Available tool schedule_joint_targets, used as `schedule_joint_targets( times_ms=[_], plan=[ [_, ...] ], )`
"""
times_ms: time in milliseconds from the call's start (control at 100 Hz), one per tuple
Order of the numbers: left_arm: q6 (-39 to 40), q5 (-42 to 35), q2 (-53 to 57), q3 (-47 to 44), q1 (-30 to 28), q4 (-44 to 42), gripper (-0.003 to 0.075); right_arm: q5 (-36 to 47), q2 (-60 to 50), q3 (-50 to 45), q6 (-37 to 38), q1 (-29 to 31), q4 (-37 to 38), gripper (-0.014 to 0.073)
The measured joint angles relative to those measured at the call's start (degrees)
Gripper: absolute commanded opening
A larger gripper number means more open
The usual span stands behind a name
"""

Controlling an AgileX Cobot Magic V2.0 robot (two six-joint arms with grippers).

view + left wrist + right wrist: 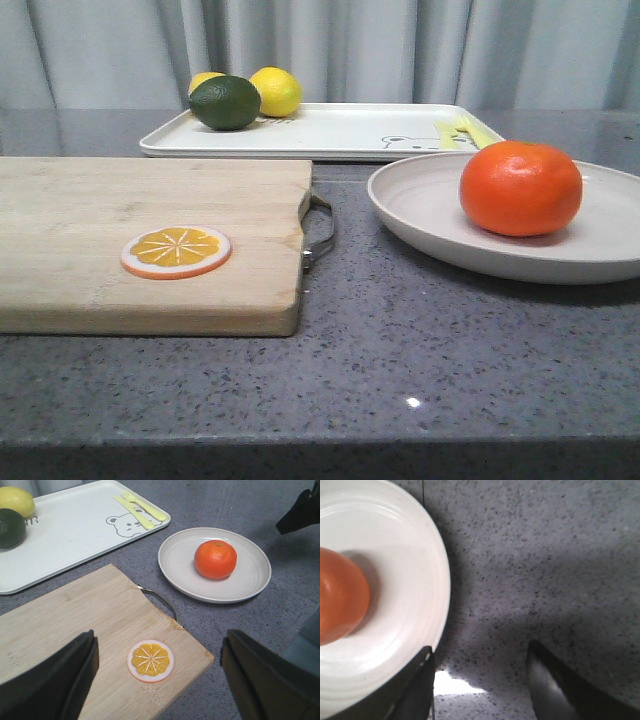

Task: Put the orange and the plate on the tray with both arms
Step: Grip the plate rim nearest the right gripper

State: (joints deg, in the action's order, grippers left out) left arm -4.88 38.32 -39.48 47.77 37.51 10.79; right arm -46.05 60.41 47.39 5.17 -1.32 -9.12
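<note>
The orange (520,187) rests on the off-white plate (420,205) at the right of the table. The white tray (330,130) with the bear drawing lies behind them. My left gripper (160,672) is open and empty, high above the cutting board's corner; the orange (215,558), plate (180,565) and tray (75,535) show beyond it. My right gripper (480,680) is open and empty, low over the countertop beside the plate's rim (437,580), one finger (415,690) overlapping the rim in view. The orange (340,602) shows partly. Neither gripper shows in the front view.
A wooden cutting board (150,235) with a metal handle (318,232) and a flat orange slice (176,250) lies at the left. Two lemons (275,90) and a green lime (225,103) sit on the tray's left end. Yellow-green cutlery (140,510) lies on the tray's right end.
</note>
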Motion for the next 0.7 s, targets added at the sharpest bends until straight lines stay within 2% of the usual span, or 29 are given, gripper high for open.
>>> schedule_joint_targets(
  times_ms=[450,580,700],
  plan=[
    [0.0,0.0,0.0,0.0,0.0,0.0,0.0491,0.3,16.8,4.8,-6.4,-0.1,-10.6,0.0412],
    [0.0,0.0,0.0,0.0,0.0,0.0,0.0491,1.1,19.0,4.8,-6.9,-0.1,-11.1,0.0284],
    [0.0,0.0,0.0,0.0,0.0,0.0,0.0491,1.9,19.9,4.8,-7.2,-0.1,-11.2,0.0077]
  ],
)
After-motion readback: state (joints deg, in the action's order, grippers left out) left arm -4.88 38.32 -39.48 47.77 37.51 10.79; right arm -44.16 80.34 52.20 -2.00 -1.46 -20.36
